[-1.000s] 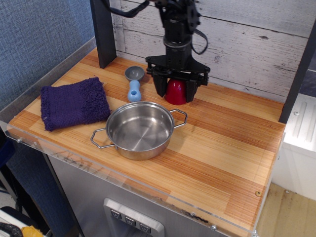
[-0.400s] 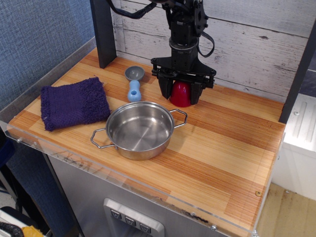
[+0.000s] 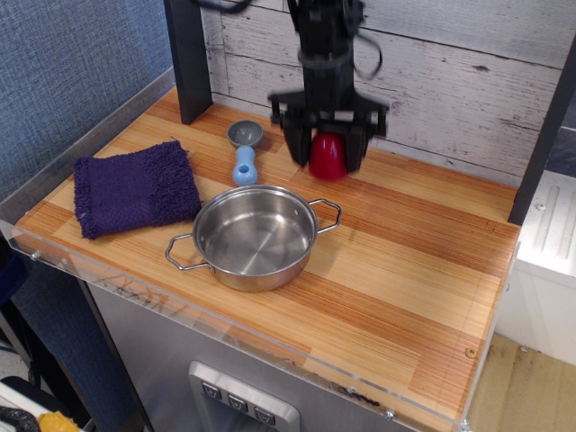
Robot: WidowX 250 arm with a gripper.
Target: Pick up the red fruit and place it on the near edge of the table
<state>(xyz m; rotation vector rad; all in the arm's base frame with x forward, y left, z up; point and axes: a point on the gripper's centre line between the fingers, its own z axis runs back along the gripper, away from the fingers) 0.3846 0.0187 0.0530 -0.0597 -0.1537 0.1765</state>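
The table (image 3: 405, 297) runs from the back wall toward its clear-rimmed near edge, with the steel pot (image 3: 255, 237) mid-desk. My gripper (image 3: 328, 155) sits near the back edge, pinching the red fruit (image 3: 328, 157) between both fingers, apparently just off the wood. The near edge lies straight forward, in front of the pot.

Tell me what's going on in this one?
One robot arm has its fingers on either side of the red fruit, apparently closed on it, at the back of the table, behind the steel pot. The image is motion-blurred there. A purple cloth and blue scoop lie untouched to the left.
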